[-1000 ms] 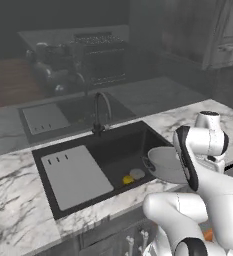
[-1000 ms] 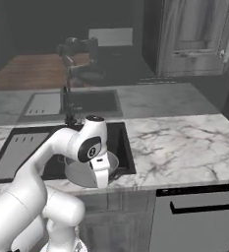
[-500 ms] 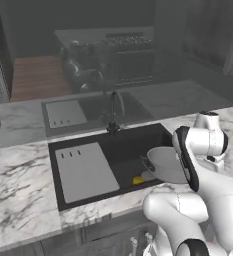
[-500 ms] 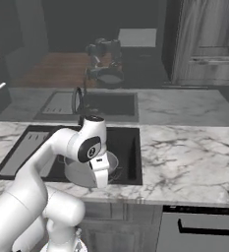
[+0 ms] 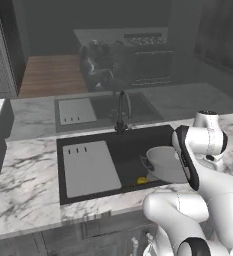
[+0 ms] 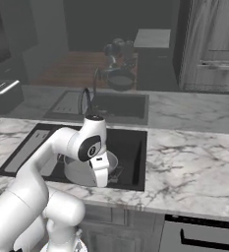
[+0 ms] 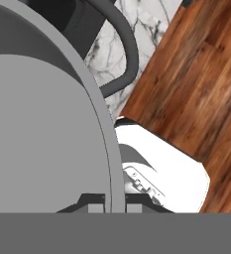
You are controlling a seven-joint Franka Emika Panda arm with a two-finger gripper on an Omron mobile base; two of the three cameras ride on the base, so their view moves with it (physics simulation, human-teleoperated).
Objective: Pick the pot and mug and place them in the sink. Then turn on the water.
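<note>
Pot (image 5: 164,163) pinched by rim in gripper (image 7: 108,203), over sink (image 5: 138,142)

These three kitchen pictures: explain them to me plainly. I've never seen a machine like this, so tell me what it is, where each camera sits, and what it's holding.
It is a white robot arm on a base that can drive, in a rendered kitchen. Two cameras ride on the base behind the arm, one to its left and one to its right. The third sits on the hand and looks along the gripper.

The gripper is closed on the rim of a grey metal pot, held over the black sink. A light grey slotted panel lies in the sink, a dark faucet stands behind it, and something small and yellow lies on the bottom. Marble counter surrounds it.
</note>
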